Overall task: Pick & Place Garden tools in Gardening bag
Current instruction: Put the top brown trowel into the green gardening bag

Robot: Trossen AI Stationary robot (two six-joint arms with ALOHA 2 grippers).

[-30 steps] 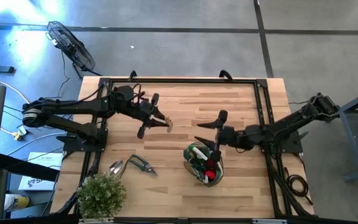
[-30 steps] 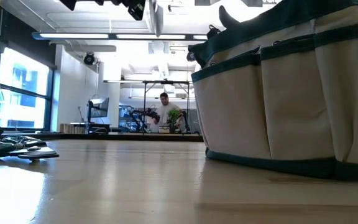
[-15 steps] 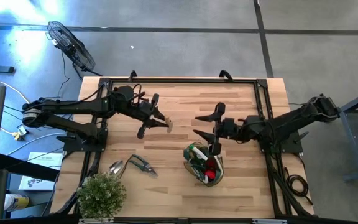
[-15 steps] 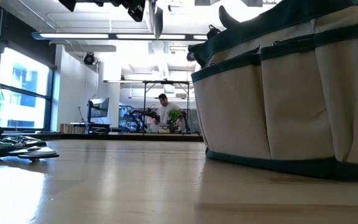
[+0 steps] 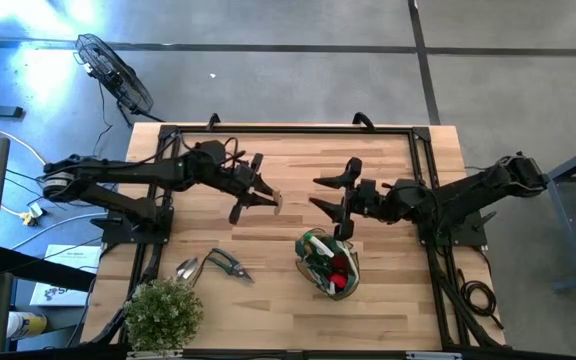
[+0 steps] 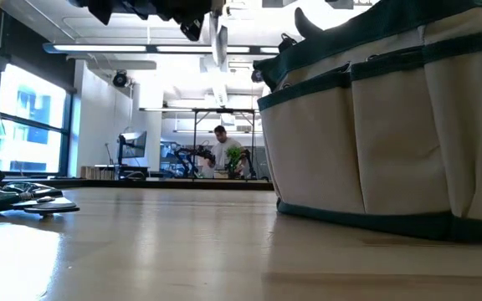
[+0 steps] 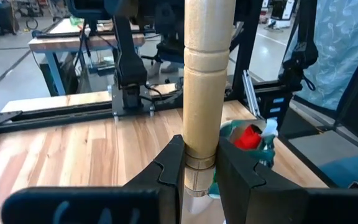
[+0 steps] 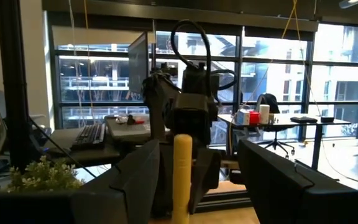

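Robotics lab: workbenches (image 7: 86,43), monitors (image 8: 137,59)

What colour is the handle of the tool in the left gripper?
Pale natural wood handle, clamped by the left gripper; clearest in the left wrist view.

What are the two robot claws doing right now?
Left gripper: shut on the wooden-handled tool, held above the table.
Right gripper: open, holding nothing, near the gardening bag.

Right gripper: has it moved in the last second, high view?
Yes. The right gripper, jaws open and empty, has drawn back from over the gardening bag toward the table's far edge and slightly toward the left arm.
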